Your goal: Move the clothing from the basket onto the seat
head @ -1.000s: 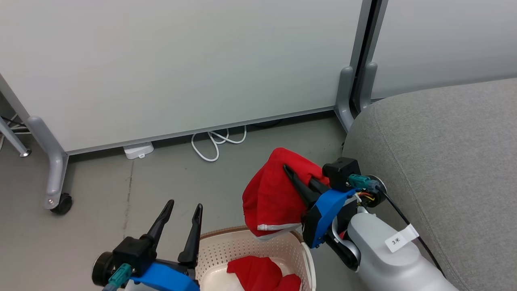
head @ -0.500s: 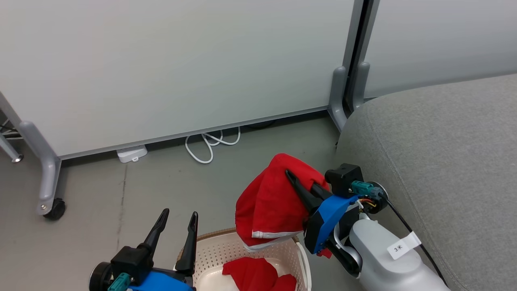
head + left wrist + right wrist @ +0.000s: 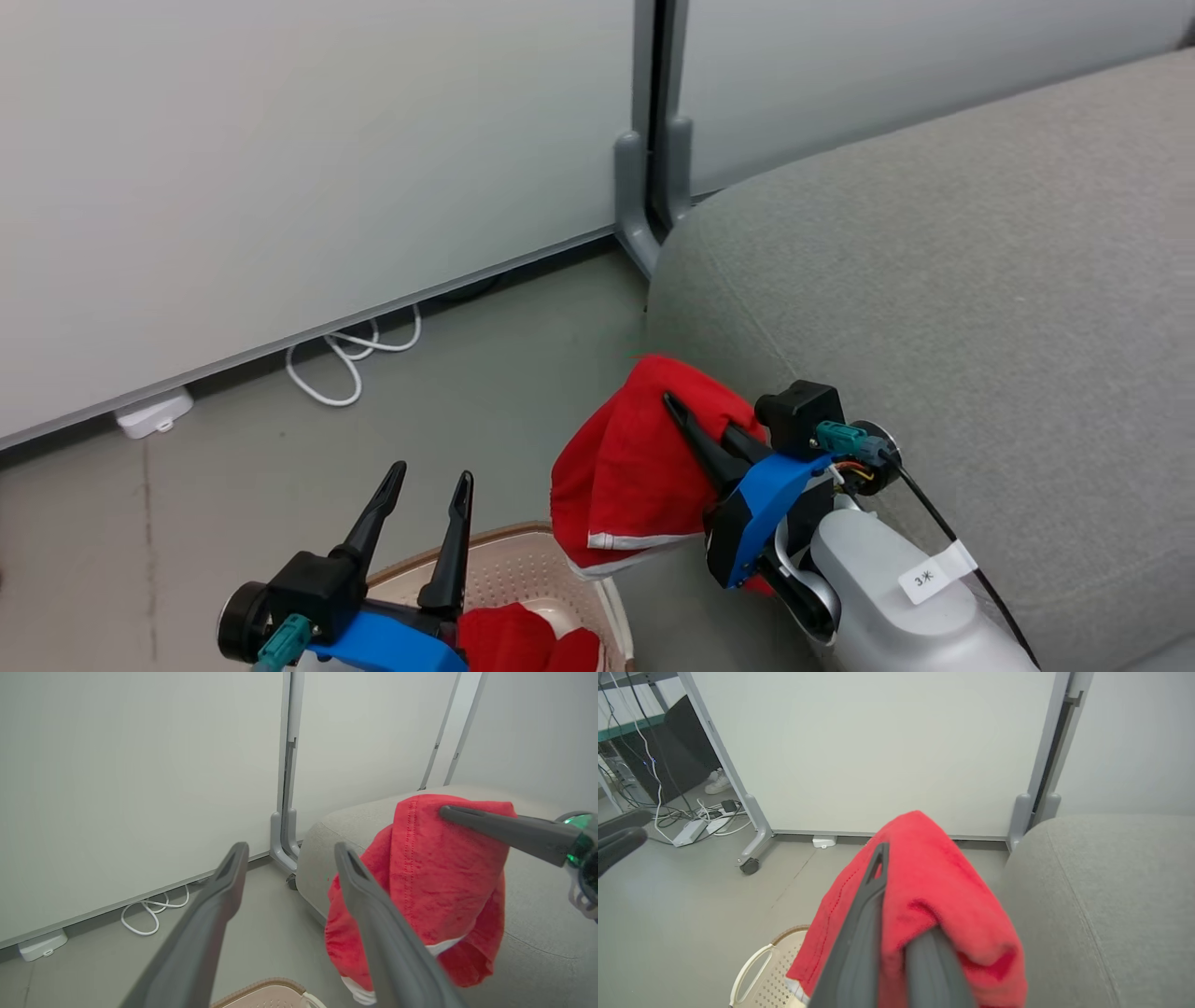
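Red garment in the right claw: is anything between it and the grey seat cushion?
Nothing visible. The red garment hangs from the right claw at the seat cushion's rounded corner, with no object between them.

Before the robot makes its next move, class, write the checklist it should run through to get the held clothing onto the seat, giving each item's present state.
1. Is the right gripper shut on the red garment? ok.
2. Is that garment lifted out of the basket? ok.
3. Is it above the seat? not ok; it hangs beside the seat's corner.
4. Is the left gripper open and holding nothing? ok.
5. Is the basket emptied? not ok; a second red garment lies inside.
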